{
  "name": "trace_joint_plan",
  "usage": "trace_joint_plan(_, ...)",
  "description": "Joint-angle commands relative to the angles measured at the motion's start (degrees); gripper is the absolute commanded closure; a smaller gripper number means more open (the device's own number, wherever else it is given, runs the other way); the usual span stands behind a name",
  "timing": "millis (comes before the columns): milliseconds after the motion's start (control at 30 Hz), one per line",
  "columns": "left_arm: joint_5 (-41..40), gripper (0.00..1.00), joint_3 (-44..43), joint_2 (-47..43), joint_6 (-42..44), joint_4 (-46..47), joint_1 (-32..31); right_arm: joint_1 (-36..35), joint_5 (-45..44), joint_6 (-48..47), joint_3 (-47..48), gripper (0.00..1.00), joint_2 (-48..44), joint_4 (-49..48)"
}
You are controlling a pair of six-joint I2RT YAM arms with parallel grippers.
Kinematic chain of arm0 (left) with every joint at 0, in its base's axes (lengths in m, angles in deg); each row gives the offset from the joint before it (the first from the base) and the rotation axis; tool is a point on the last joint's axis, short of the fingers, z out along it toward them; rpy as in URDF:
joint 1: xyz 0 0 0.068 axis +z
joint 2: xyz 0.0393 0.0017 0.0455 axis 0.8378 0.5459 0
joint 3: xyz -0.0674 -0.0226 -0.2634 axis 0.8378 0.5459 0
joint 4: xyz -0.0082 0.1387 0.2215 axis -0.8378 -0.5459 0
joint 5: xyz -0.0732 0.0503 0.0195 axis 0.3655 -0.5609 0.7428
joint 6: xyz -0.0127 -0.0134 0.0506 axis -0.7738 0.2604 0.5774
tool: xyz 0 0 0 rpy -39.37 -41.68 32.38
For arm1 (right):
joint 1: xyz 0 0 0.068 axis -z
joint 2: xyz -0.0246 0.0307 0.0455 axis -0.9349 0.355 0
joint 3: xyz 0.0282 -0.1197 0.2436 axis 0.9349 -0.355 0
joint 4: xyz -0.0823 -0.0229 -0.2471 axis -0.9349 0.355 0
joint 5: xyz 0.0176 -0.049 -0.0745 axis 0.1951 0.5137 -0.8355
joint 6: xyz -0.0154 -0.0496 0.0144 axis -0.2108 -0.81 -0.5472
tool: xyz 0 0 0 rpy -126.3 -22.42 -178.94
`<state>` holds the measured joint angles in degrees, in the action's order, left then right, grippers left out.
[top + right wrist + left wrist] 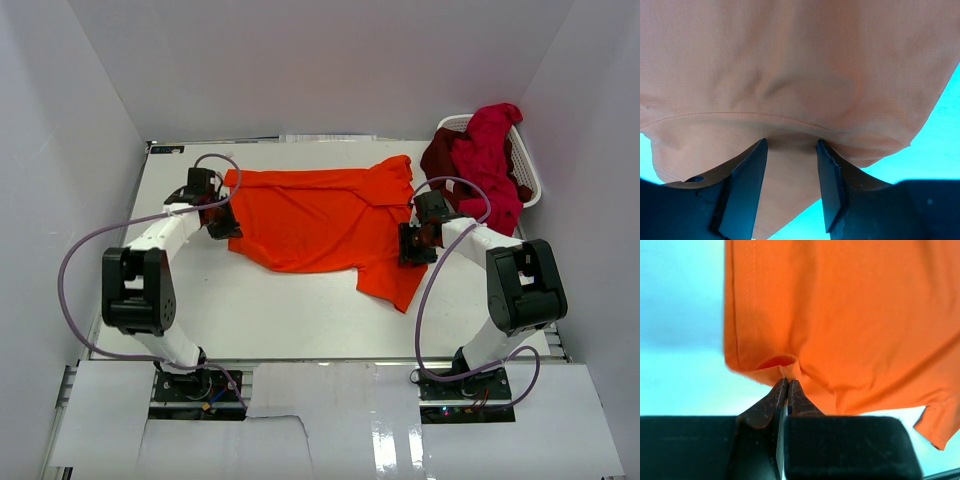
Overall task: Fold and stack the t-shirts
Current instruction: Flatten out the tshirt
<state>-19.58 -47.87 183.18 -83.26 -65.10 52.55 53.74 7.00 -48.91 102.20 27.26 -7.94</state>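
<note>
1. Left gripper [787, 383]: fingertips clenched on a small tuck at the edge of the orange t-shirt [840, 315]. Firm pinch, with cloth bunched at the tips.
2. Right gripper [790, 152]: jaws apart, with orange cloth between and beyond the tips, not clamped. Can't tell whether the pads touch the fabric.
3. The orange shirt lies spread on the table [280, 310], long axis left to right. The left gripper is at its left edge and the right gripper at its right side, by the drooping sleeve.
4. Judgement: the right must close on its edge before both can fold.
5. The crimson t-shirt [490, 150] and maroon t-shirt [438, 158] are heaped in the basket [533, 185], nearer the right arm.
</note>
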Motion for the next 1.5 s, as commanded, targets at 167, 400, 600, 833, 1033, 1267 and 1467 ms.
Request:
trace_joint_plan(167, -6.0, 1.0, 6.18, -12.68, -4.15, -4.53, -0.12, 0.0, -3.37, 0.59, -1.26, 0.49, 4.84, 1.65)
trace_joint_plan(400, -8.81, 1.0, 10.05, -12.86, -9.59, -8.3, -0.21, -0.09, -8.02, 1.91, 0.76, 0.51, 5.98, 7.62)
trace_joint_plan(600, -9.42, 1.0, 13.56, -14.61, -17.85, -11.64, -0.21, 0.0, -13.4, 3.93, 1.29, 0.5, 5.72, 11.84)
trace_joint_plan(833, -15.65, 1.0, 15.85, -16.37, -23.92, -13.05, 0.84, 0.08, -14.46, 4.38, 0.32, 0.49, 4.84, 12.9)
trace_joint_plan(1033, -11.82, 1.0, 15.41, -12.34, -25.68, -15.51, 1.37, 0.08, -13.67, 3.41, 1.37, 0.48, 5.1, 13.69)
trace_joint_plan(1267, -7.84, 0.81, 19.54, -19.87, -34.28, -16.39, 1.46, 0.08, -12.88, 3.23, 2.34, 0.48, 5.46, 13.78)
trace_joint_plan(1467, -9.77, 0.73, 22.27, -34.27, -43.69, -20.42, 1.64, 0.08, -12.61, 2.97, 2.34, 0.48, 5.72, 13.52)
